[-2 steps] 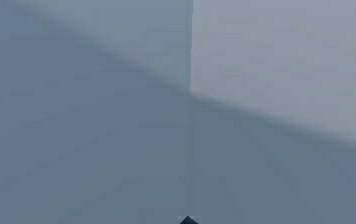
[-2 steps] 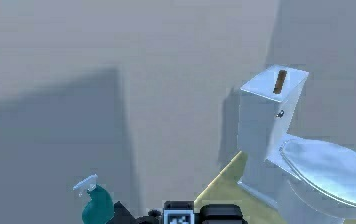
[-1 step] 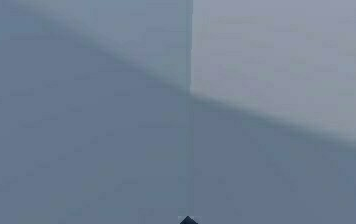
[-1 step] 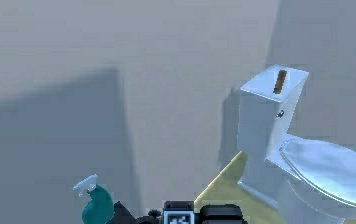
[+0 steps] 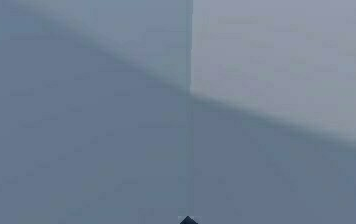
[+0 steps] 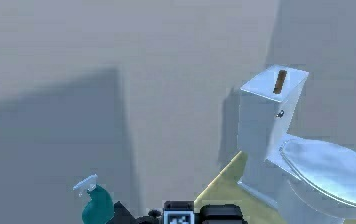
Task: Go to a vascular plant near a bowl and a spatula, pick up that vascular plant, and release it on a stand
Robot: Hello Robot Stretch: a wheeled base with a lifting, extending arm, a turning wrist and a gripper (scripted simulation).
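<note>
In the forward view two plain grey-blue walls (image 5: 86,120) meet in a corner line (image 5: 192,50) that runs from twelve o'clock down the middle, and a small dark tip (image 5: 188,220) pokes up at six o'clock on the bottom edge. In the arm side view a white toilet (image 6: 311,165) sits at about four o'clock against a pale wall (image 6: 106,60). Its tank (image 6: 264,115) stands upright at about two o'clock of the picture's middle, with a small brown thing (image 6: 280,80) on its top. A pale yellow strip of floor (image 6: 221,185) runs along the toilet's base towards six o'clock. At the bottom edge, near six o'clock, are the arm's white marked squares (image 6: 177,213), with the dark gripper (image 6: 126,214) just to their nine o'clock side. A teal spray bottle (image 6: 94,200) with a pale nozzle stands at the gripper's far end, at about seven o'clock of the picture. I cannot tell whether the gripper holds anything, nor where the plant is.
</note>
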